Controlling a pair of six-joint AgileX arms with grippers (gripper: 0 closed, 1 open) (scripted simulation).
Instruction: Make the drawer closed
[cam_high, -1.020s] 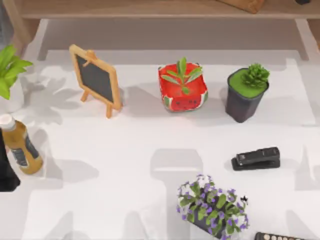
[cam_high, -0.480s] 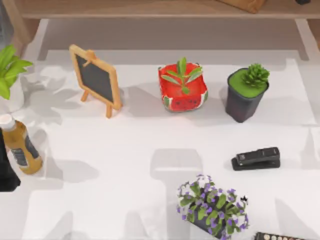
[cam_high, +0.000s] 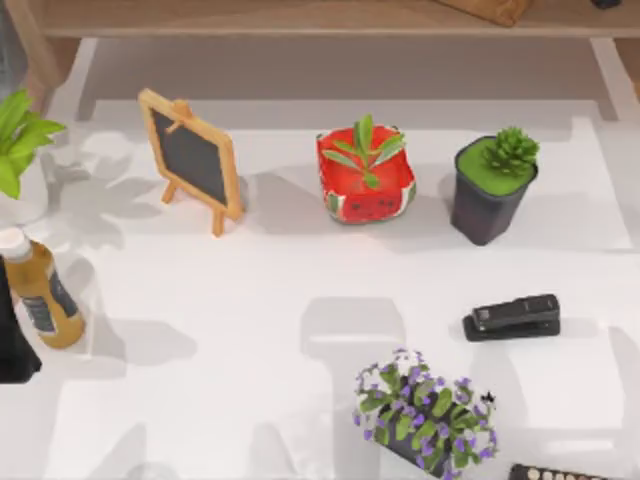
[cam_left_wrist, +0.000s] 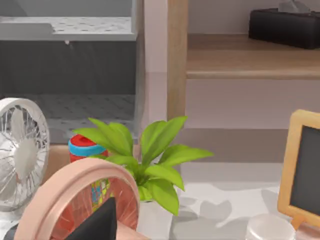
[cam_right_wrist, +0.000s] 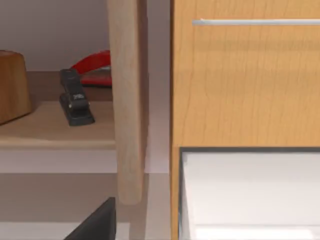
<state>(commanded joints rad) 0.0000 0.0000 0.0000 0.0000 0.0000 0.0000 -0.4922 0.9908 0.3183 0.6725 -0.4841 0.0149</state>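
The drawer belongs to a light wood cabinet in the right wrist view. A wood front carries a silver bar handle (cam_right_wrist: 255, 22). Below that front, the drawer (cam_right_wrist: 250, 190) shows a white inside with a dark rim and a wood side wall, so it looks pulled out. One dark finger (cam_right_wrist: 95, 222) of my right gripper shows apart from the drawer, beside a round wooden post (cam_right_wrist: 127, 100). Another dark finger (cam_left_wrist: 97, 225), of my left gripper, sits in front of a pink ring. My left arm (cam_high: 14, 335) is a dark shape at the table's left edge.
On the table stand a small chalkboard easel (cam_high: 192, 158), a watermelon pot (cam_high: 366, 185), a dark pot with a succulent (cam_high: 490, 190), a black stapler (cam_high: 512, 317), purple flowers (cam_high: 425, 415) and a yellow bottle (cam_high: 40, 295). A shelf runs along the back.
Shadows at the table's right edge have shifted and the one at mid-right has faded. The dark left arm has edged slightly left. No object on the table has moved.
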